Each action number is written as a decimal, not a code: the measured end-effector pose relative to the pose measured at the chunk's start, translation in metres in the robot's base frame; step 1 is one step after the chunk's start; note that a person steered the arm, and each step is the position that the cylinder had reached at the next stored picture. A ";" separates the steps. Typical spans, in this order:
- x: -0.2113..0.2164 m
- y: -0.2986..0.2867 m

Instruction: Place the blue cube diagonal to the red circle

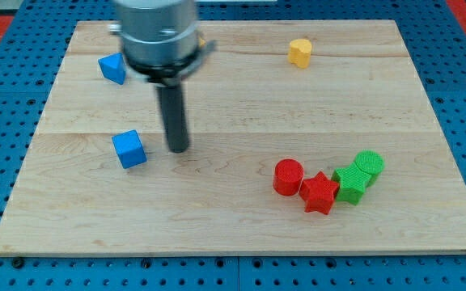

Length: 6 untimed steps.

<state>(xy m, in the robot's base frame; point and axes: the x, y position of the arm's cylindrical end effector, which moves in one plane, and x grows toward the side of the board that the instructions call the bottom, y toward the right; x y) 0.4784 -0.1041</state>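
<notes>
Far left up top sits a blue wedge-ish block [112, 68]. Lower down is the blue cube [129, 149], and my tip [179, 149] is just to its right, apart from it. It's only a bare rod, no jaws. The red circle [288, 177] is well off right, touching the red star [319, 193].

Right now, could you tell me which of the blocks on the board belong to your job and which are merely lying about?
Part of the job:
- blue cube, just to the view's left of my tip
- red circle

Lying about:
- blue triangular block
- yellow block
- red star
- green star-shaped block
- green round block
</notes>
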 end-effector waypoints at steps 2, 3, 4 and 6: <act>0.066 -0.135; 0.000 -0.129; 0.000 -0.050; -0.001 0.068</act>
